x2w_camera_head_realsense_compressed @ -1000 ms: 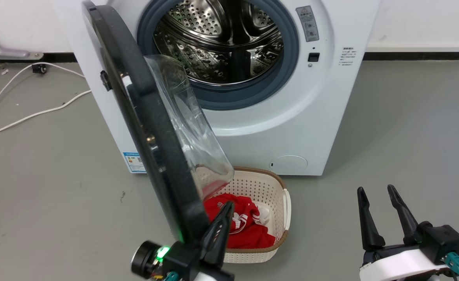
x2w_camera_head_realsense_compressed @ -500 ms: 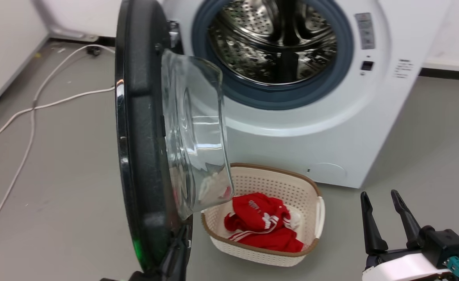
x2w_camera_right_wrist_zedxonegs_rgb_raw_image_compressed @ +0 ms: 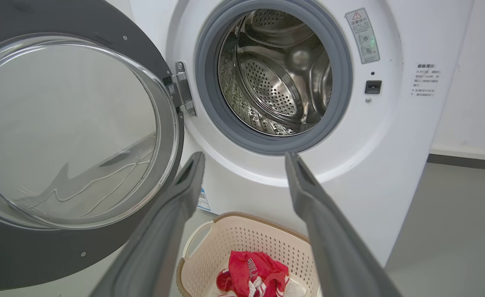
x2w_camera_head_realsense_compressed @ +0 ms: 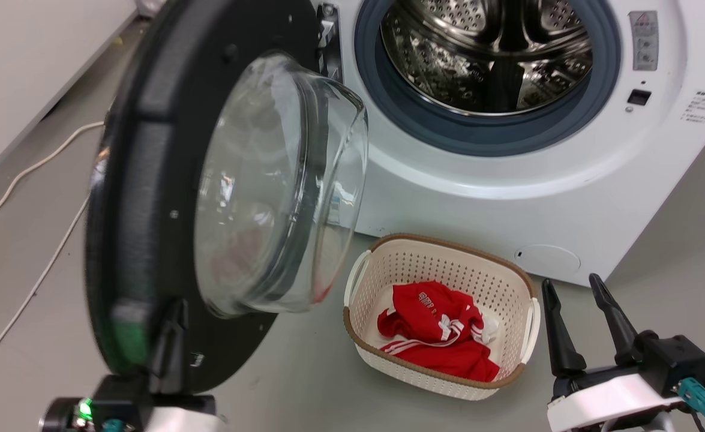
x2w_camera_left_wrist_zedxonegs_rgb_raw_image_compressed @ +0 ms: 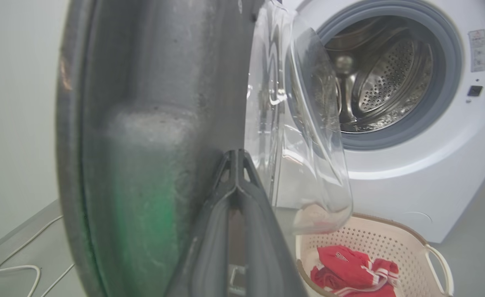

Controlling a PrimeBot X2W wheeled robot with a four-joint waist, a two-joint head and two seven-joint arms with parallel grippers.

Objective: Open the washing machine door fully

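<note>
L tool (x2w_camera_left_wrist_zedxonegs_rgb_raw_image_compressed: 236,159), tips together, bears on washing machine door (x2w_camera_head_realsense_compressed: 142,180) inner rim; push it away frm washing machine (x2w_camera_head_realsense_compressed: 478,192) in smooth arc. R tool (x2w_camera_head_realsense_compressed: 571,283) apart, idle.

The washing machine door (x2w_camera_head_realsense_compressed: 142,180) stood swung out at the left, leaving the drum opening (x2w_camera_head_realsense_compressed: 496,54) unobstructed from the front. A laundry basket (x2w_camera_head_realsense_compressed: 448,243) occupied the floor (x2w_camera_head_realsense_compressed: 676,240) below it. Floor right of the basket lay open. Cables (x2w_camera_head_realsense_compressed: 34,165) crossed the floor's left side.
</note>
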